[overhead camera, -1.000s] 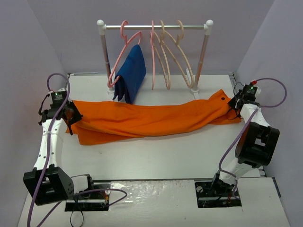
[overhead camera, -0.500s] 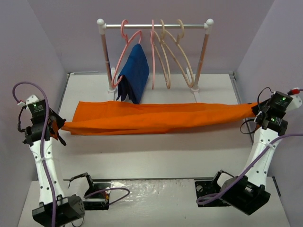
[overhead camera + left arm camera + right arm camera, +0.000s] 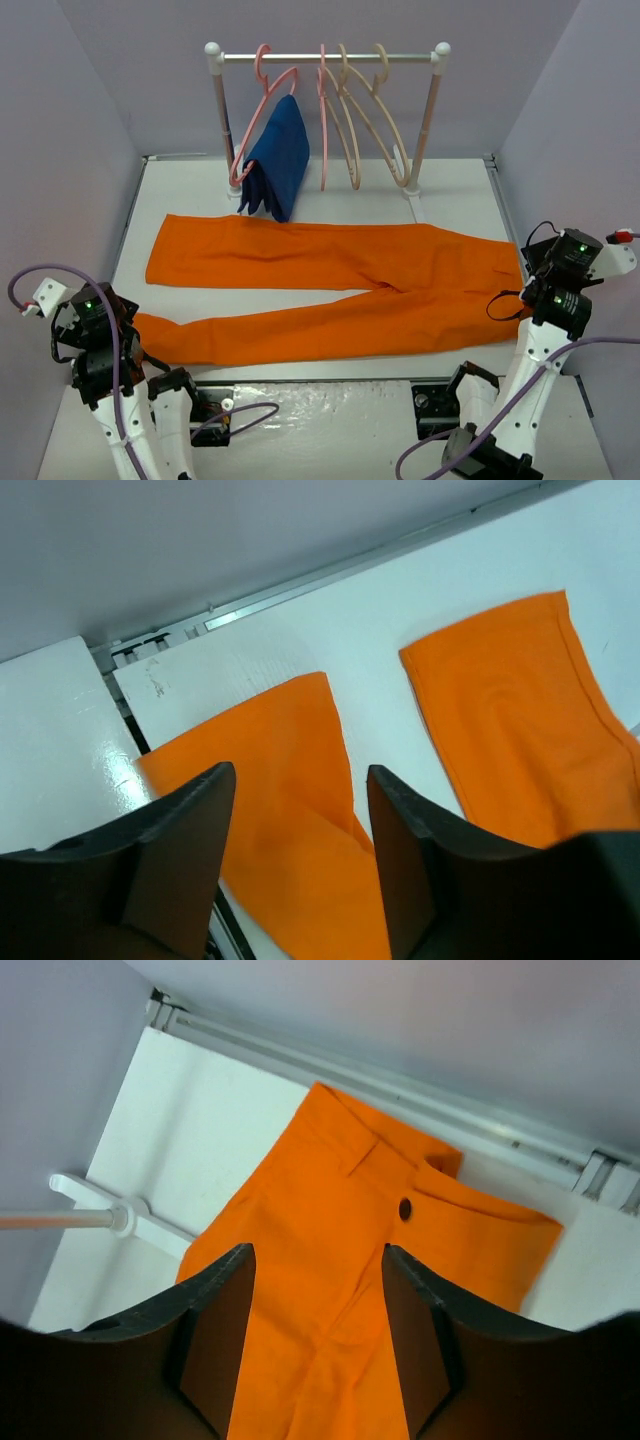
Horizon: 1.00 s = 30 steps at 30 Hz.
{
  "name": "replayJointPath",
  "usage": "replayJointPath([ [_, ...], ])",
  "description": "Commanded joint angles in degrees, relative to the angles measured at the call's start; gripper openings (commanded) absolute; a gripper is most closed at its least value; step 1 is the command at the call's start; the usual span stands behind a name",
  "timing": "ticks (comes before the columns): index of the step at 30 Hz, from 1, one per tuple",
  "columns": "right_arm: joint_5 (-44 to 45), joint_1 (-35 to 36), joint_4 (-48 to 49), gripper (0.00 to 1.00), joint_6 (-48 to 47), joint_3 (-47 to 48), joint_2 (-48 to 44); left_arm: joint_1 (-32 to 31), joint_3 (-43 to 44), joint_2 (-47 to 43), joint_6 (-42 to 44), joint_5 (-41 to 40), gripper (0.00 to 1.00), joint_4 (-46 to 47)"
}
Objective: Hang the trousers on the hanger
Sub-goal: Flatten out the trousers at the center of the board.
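The bright orange trousers (image 3: 330, 285) lie flat on the white table, waist to the right and the two legs reaching left. My left gripper (image 3: 125, 335) hovers open over the near leg's cuff (image 3: 290, 830), with nothing between its fingers (image 3: 190, 830). The far leg's cuff (image 3: 510, 720) lies apart from it. Over the waistband and its dark button (image 3: 405, 1207) my right gripper (image 3: 317, 1250) hangs open and holds nothing; in the top view it (image 3: 530, 292) sits at the trousers' right end. Two cream-beige hangers hang on the rack's rail at the back.
The clothes rack (image 3: 325, 57) stands at the table's far edge; its foot (image 3: 110, 1215) shows in the right wrist view. It carries pink hangers (image 3: 323, 110), one bearing a dark blue garment (image 3: 278, 160) whose hem touches the far trouser leg. Grey walls close both sides.
Both grippers have opened and let go of the trousers. The cloth, stretched taut between them before, now lies spread flat. Both arms have drawn back toward the near edge.
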Motion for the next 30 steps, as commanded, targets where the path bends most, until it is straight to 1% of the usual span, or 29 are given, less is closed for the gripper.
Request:
replayJointPath([
  [1,11.03,3.56,0.61,0.61,0.15,4.81,-1.08,-0.82,2.73,0.64,-1.08,-4.79,0.57,0.46],
  [2,11.32,3.97,0.61,0.64,0.07,4.99,-1.31,-0.85,2.86,0.58,-0.68,-4.24,0.58,0.52],
  [3,8.63,4.37,2.13,0.69,-1.06,4.63,-1.35,-0.96,2.78,0.60,1.04,-1.30,0.60,1.90],
  [5,1.29,4.90,5.27,0.73,-3.61,3.72,-0.39,-1.27,2.09,1.13,3.13,7.31,0.61,6.44],
  [6,-3.13,5.15,6.62,0.74,-4.84,3.16,0.89,-1.45,1.61,1.74,4.08,11.96,0.61,8.78],
  [8,-14.70,5.75,8.98,0.74,-7.41,1.55,6.01,-1.92,0.31,4.17,6.72,22.26,0.61,13.58],
  [10,-16.13,7.15,10.46,0.72,-8.58,-0.14,9.15,-2.44,-0.37,8.90,7.56,29.00,0.61,16.93],
  [12,-15.63,9.95,11.95,0.71,-10.03,-2.79,11.29,-3.13,-0.45,13.13,8.02,35.97,0.61,19.14],
  [13,-15.10,11.29,12.41,0.71,-10.02,-3.06,12.47,-4.38,-0.37,15.83,7.94,36.62,0.61,19.56],
  [15,-11.87,14.59,14.23,0.71,-9.56,-4.44,15.93,-9.46,0.37,22.08,7.39,34.09,0.61,21.77],
  [18,-7.60,19.74,17.99,0.71,-8.63,-5.59,20.98,-18.00,1.84,30.04,5.80,25.34,0.61,25.55],
  [19,-6.68,20.25,19.38,0.71,-8.63,-5.87,23.32,-20.30,2.26,34.11,5.31,23.03,0.61,26.26],
  [21,-6.31,20.61,21.22,0.71,-8.63,-6.22,26.65,-21.39,3.56,42.47,2.54,22.46,0.61,29.03],
  [24,-6.22,20.63,25.43,0.71,-8.81,-7.66,33.49,-21.42,4.75,52.06,-1.09,21.67,0.61,31.64],
  [27,-4.56,20.42,28.21,0.71,-8.05,-9.47,38.33,-21.24,4.74,58.74,-4.26,20.79,0.61,33.42],
  [30,-5.03,19.61,30.85,0.71,-7.09,-9.83,44.83,-20.25,3.15,64.07,-7.80,19.30,0.61,34.69],
])
